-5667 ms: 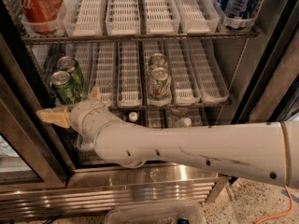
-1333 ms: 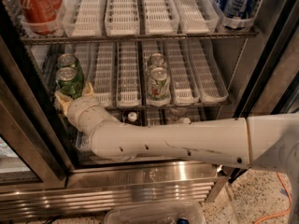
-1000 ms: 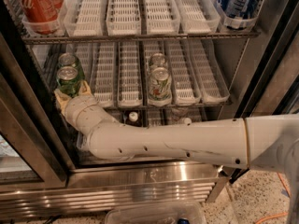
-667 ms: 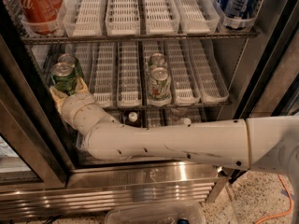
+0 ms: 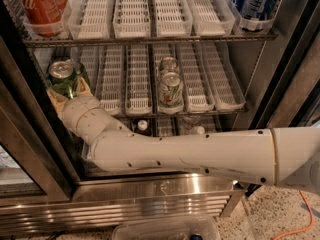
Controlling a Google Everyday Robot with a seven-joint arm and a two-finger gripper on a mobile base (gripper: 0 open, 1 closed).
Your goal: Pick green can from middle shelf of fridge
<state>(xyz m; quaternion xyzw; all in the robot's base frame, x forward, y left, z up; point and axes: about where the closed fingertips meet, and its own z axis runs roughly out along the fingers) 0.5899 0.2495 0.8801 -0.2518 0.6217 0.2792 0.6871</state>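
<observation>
I am holding the gripper [image 5: 68,91] at the left end of the fridge's [image 5: 150,196] middle shelf [image 5: 192,84]. Its fingers are pinching the green can [image 5: 63,78] from both sides.

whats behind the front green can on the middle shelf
A second can, mostly covered by the green can that the gripper grips at far left; what lies beyond is hidden.

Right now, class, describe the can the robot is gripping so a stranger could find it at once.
Look in the fridge at the middle shelf, far-left lane. The green can is at the front there, with the gripper and its jaws closed on its sides. Unlike the pale cans mid-shelf, it is dark green; unlike the twin behind, it is held.
</observation>
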